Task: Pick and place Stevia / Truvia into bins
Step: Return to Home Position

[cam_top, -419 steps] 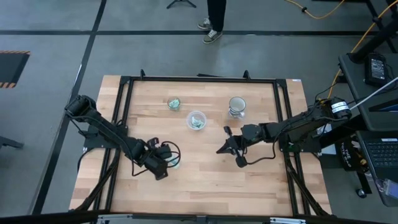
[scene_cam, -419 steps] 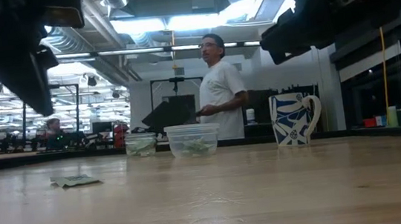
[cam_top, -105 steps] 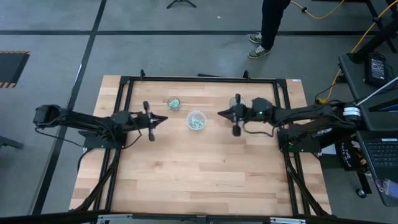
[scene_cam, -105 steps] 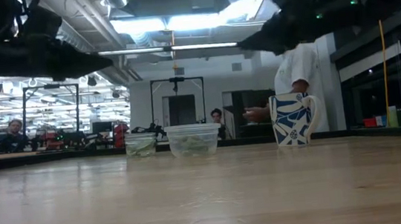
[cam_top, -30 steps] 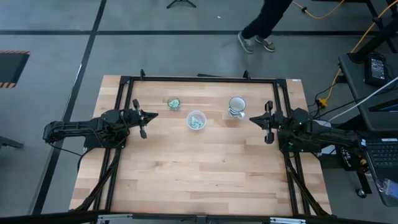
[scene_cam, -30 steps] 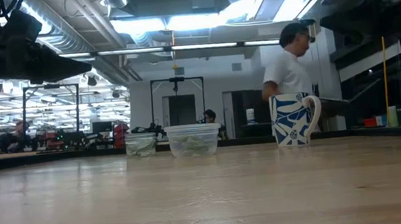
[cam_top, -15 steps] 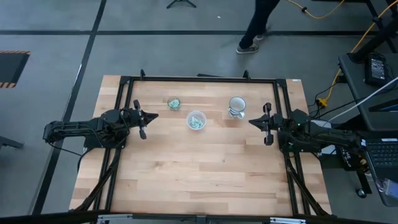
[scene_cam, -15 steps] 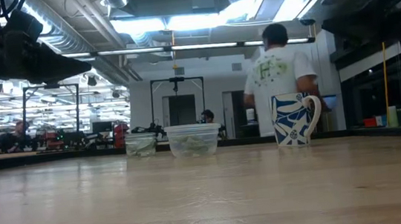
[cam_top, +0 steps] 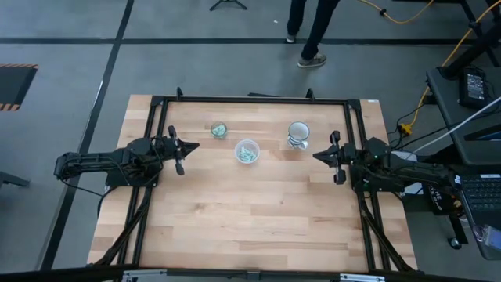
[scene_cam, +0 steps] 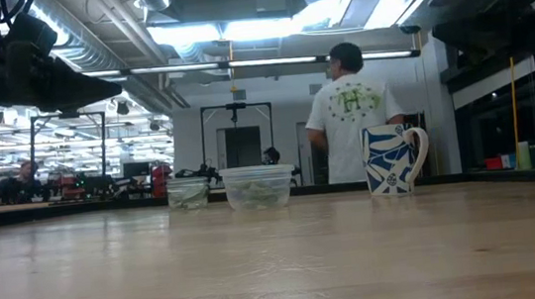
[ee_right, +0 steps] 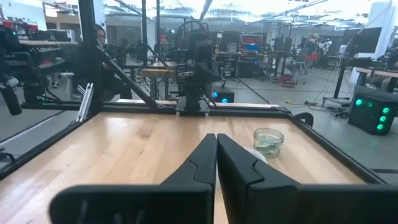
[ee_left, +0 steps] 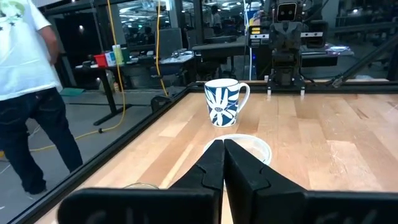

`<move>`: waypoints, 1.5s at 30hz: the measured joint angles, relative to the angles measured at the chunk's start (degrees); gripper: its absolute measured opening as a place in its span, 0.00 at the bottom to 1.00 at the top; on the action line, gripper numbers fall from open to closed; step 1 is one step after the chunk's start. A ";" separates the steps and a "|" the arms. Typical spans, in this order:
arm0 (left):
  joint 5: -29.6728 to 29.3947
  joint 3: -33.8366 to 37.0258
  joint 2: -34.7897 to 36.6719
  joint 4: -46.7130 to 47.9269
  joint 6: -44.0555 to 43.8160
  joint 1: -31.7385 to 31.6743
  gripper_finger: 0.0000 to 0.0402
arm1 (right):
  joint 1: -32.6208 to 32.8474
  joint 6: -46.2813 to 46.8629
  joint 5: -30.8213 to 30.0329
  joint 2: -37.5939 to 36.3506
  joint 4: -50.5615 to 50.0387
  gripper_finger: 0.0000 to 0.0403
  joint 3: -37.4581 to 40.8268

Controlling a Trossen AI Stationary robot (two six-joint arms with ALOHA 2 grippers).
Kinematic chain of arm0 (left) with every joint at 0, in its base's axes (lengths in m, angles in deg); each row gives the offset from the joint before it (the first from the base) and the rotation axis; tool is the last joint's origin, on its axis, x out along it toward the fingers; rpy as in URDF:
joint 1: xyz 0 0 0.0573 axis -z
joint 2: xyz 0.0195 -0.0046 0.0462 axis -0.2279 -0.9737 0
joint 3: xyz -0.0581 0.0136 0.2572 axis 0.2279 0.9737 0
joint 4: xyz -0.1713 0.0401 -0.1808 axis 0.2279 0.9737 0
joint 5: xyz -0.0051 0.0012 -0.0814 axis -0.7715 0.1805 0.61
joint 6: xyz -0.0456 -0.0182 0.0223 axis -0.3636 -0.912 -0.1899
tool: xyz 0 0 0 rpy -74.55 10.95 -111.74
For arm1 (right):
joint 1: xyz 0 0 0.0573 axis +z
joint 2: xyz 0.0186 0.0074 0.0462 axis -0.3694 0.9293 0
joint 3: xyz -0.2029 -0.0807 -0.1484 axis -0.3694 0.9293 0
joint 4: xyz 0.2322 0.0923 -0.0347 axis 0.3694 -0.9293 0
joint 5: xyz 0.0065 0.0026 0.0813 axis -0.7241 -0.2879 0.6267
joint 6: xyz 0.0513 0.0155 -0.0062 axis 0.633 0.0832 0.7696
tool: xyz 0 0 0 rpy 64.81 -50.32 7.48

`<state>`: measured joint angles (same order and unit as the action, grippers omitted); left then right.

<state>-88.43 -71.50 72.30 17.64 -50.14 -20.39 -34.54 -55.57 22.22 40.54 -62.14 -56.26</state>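
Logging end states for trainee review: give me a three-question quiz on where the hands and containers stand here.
1. True or false: the left hand is open.
2. Which is nearer the mug: left hand or right hand?
3. The wider cup stands: A between the small clear cup and the mug; B inside the mug; C on its side.
Key: 1 false, shut; 2 right hand; 3 A.

Top cam looks straight down on the whole table (cam_top: 250,227), low cam skims its surface, wrist cams face each other across it. The mug (cam_top: 297,133) shows in three.
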 joint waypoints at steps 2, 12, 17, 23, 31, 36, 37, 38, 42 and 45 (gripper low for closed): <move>0.00 0.00 0.00 0.00 0.00 0.00 0.01 | 0.00 1.47 -0.01 0.00 0.01 0.04 0.00; 0.00 0.00 0.00 0.00 0.00 0.00 0.01 | 0.00 2.98 -0.02 0.00 0.04 0.04 0.00; -0.02 0.00 0.00 0.00 0.00 0.00 0.01 | 0.00 2.94 -0.04 0.00 0.05 0.04 -0.01; -0.02 0.00 0.00 0.00 0.00 0.00 0.01 | 0.00 2.88 -0.04 0.00 0.07 0.04 -0.02; -0.02 0.00 0.00 0.00 0.02 0.00 0.01 | 0.00 2.86 -0.04 0.00 0.08 0.04 -0.02; -0.02 0.00 0.00 0.00 0.02 0.00 0.01 | 0.00 2.84 -0.04 0.00 0.09 0.04 -0.02; -0.02 0.00 0.00 0.02 0.02 -0.02 0.01 | 0.00 2.84 -0.05 0.00 0.08 0.04 -0.02; -0.02 0.00 0.00 0.00 0.00 0.00 0.01 | 0.00 2.84 -0.06 0.00 0.09 0.04 -0.02; -0.02 0.00 0.00 0.00 0.02 0.00 0.01 | 0.86 2.84 -0.11 -0.13 0.22 0.04 -0.02; -0.02 0.00 0.00 0.00 0.00 0.00 0.01 | 2.02 2.84 -0.11 -0.13 0.22 0.04 -0.02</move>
<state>-88.45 -71.50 72.30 17.64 -50.14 -20.39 -32.53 -52.73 22.11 40.41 -61.92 -56.28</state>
